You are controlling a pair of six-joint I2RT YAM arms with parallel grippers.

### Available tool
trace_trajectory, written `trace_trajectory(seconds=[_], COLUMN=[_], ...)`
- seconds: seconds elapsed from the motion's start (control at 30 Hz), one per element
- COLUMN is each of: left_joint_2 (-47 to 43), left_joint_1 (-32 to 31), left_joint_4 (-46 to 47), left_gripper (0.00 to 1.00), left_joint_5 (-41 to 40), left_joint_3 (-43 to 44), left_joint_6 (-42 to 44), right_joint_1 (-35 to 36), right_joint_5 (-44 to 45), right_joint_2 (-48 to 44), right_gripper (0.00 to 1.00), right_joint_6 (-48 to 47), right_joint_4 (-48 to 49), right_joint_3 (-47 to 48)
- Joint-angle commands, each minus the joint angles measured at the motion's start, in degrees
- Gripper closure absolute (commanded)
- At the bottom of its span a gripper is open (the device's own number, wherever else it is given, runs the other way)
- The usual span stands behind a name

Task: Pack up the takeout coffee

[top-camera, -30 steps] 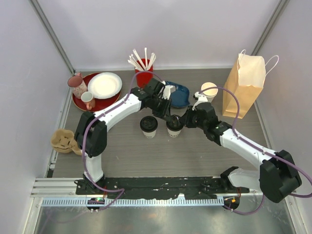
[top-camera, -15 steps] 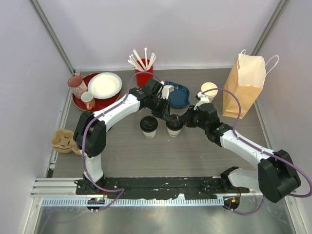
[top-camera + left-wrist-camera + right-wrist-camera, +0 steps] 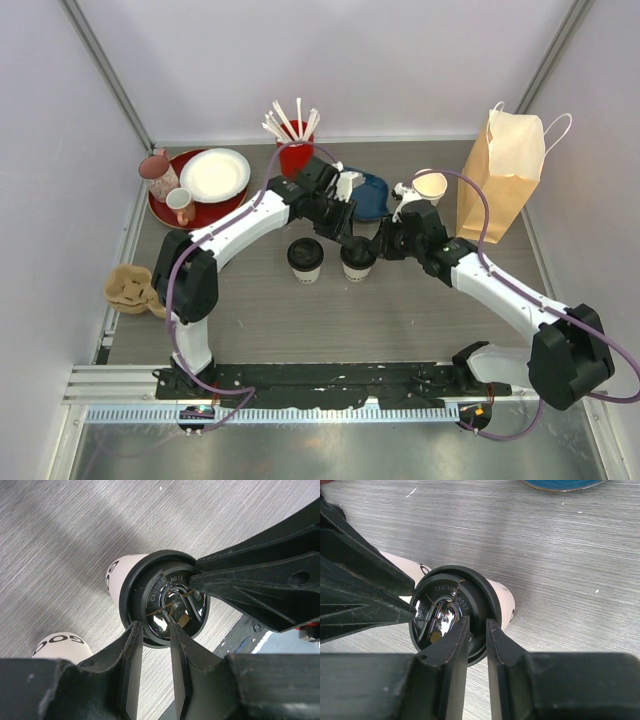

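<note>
Two takeout coffee cups, cream with black lids, stand mid-table: one on the left (image 3: 305, 257), one on the right (image 3: 358, 260). Both grippers meet over the right cup. In the left wrist view its lid (image 3: 165, 597) fills the centre. My left gripper (image 3: 153, 626) has both fingertips over the lid, jaws a narrow gap apart, and the other cup (image 3: 62, 642) shows at lower left. My right gripper (image 3: 476, 624) has both fingertips over the same lid (image 3: 451, 611), slightly open. From above, the left gripper (image 3: 347, 238) and right gripper (image 3: 380, 245) flank the cup.
A brown paper bag (image 3: 505, 175) stands at the back right, with a lidless cream cup (image 3: 430, 185) beside it. Behind the arms are a blue dish (image 3: 368, 195) and a red straw holder (image 3: 295, 155). A red tray (image 3: 160, 212) holds a plate and mugs. A cardboard cup carrier (image 3: 130, 288) lies at the left edge.
Both pairs of jaws have widened a little at the right cup's lid. The right arm's wrist has risen slightly. The cups have not moved.
</note>
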Motion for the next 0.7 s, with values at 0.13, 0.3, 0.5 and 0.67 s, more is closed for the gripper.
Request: trace_trajectory(seconds=[0.13,0.3,0.5,0.67], left_joint_2=[-1.57,-1.92,-2.27,-5.08], left_joint_1=[0.06,2.0,2.79,6.48], left_joint_4=[-2.32,-3.38,-4.96,-7.15], left_gripper=[0.67,0.65,0.64,0.61], left_joint_5=[-1.28,-1.37,-0.67,0.12], left_joint_3=[5.72,7.48,8.28,8.1], left_joint_6=[2.25,3.13,4.71,6.9], right_joint_1=[0.58,0.58,0.58,0.58], right_joint_5=[-1.03,-4.62,-12.77,-29.05], right_joint_2=[0.85,1.1,5.15,6.21], right_gripper=[0.53,0.29,0.22,0.23], right_joint_6=[-5.58,-13.74,-23.32,-40.81], right_joint_4=[-7.64,-11.16,-15.72,-20.21], right_joint_3=[6.74,12.54,21.16,21.69])
